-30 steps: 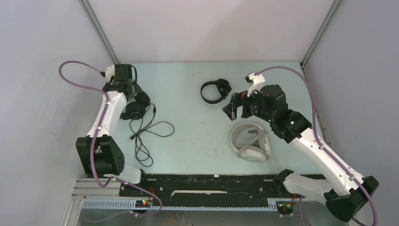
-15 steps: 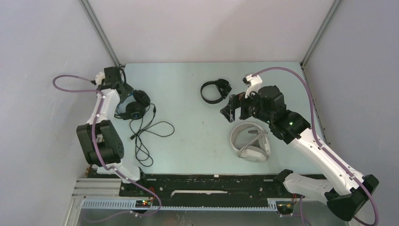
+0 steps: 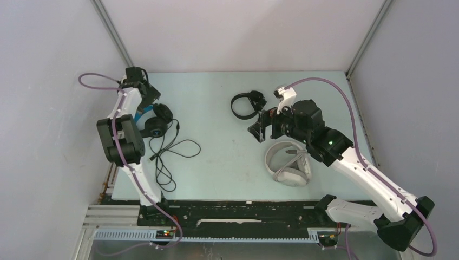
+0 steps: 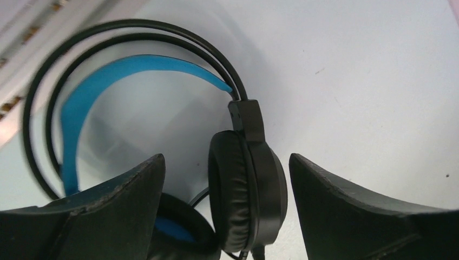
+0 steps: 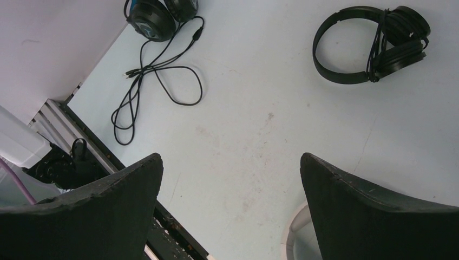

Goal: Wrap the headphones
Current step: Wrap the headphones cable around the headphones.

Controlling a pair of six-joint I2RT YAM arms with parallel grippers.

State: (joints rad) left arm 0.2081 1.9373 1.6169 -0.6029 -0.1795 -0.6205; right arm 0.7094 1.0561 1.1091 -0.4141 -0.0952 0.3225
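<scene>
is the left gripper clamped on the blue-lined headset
No, the left gripper is open, its jaws standing clear on either side of an earcup of the blue-lined headset.

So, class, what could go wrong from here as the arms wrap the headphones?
The open left end effector is aimed at an earcup of the blue-lined headset; closing there might squash it or slip off. Its cable lies in loose loops, so lifting could drag or tangle it.

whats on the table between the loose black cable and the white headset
Nothing. In the top view the table is bare from the loose black cable to the white headset; the right wrist view also shows that stretch bare.
</scene>
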